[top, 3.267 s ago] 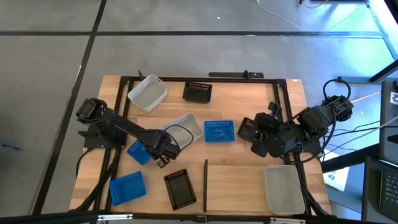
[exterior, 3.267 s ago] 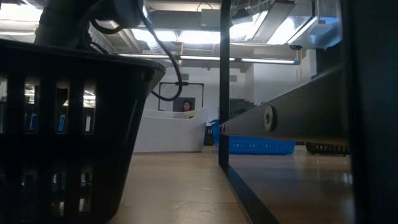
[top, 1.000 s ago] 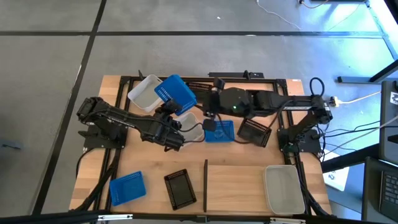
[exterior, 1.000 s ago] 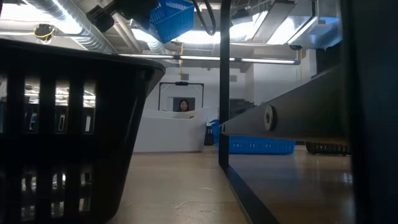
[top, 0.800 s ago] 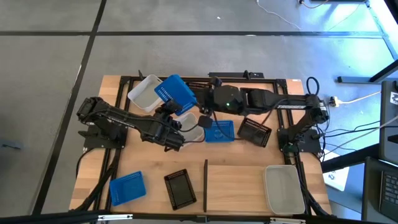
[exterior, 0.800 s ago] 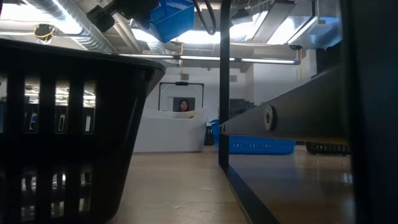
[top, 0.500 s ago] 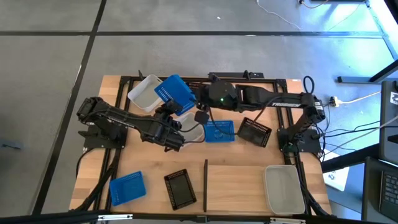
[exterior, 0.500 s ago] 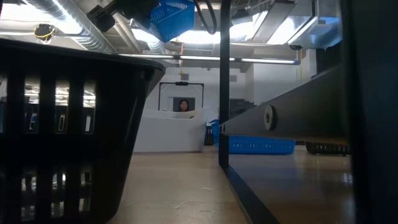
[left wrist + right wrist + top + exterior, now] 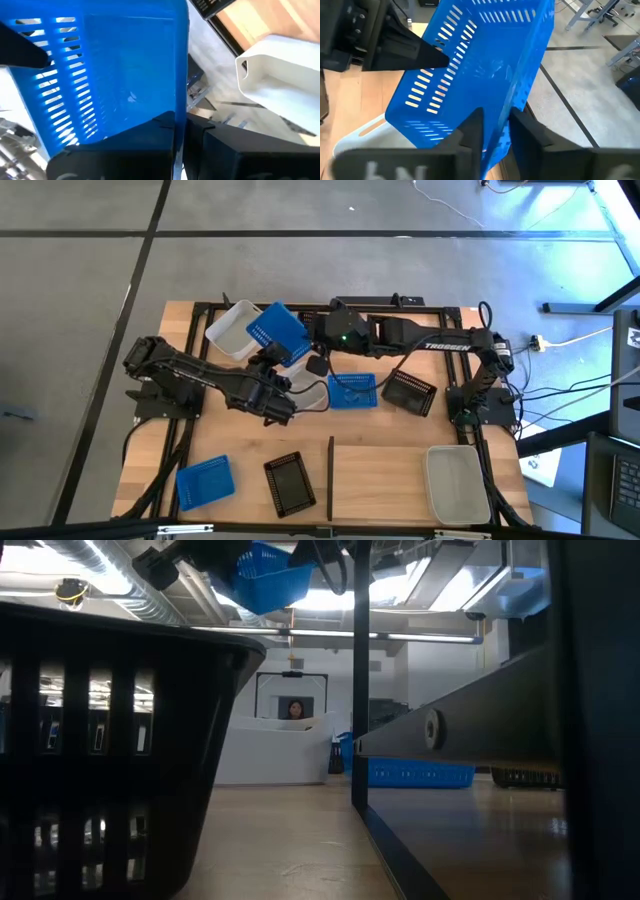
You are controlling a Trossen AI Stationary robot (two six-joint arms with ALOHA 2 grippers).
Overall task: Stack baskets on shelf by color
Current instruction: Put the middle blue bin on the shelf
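Note:
A bright blue basket (image 9: 278, 332) hangs tilted in the air over the far middle of the table, also seen in the low view (image 9: 265, 575). My left gripper (image 9: 272, 366) is shut on it from the near-left side. My right gripper (image 9: 314, 360), reaching across from the right, is closing on its opposite side. On the near right lies the pale shelf (image 9: 390, 480) with its black upright bar (image 9: 330, 465). A white basket (image 9: 458, 480) rests on it by its base. My left gripper pinches one wall of the blue basket at its edge (image 9: 179, 119) between its two fingers, coming up at it from the near-left. The basket is lifted clear of the table and tilted. My right gripper has a wall of the blue basket (image 9: 496, 131) between its two fingers (image 9: 472, 131), which come from the table's right and slant downward. The basket hangs clear of the table, with my left gripper (image 9: 395, 47) on its other side.
On the table stand a white basket (image 9: 237, 328) at the far left, another white one (image 9: 308, 388) under the arms, a blue one (image 9: 352, 390), a black one (image 9: 410, 392), and near the front a blue one (image 9: 205, 480) and a black one (image 9: 289, 483).
My right gripper has moved toward the table's left and a little down, up to the lifted blue basket. The basket has tipped and shifted toward the far side and to the right. My left gripper has closed on the basket and lifted it off the table.

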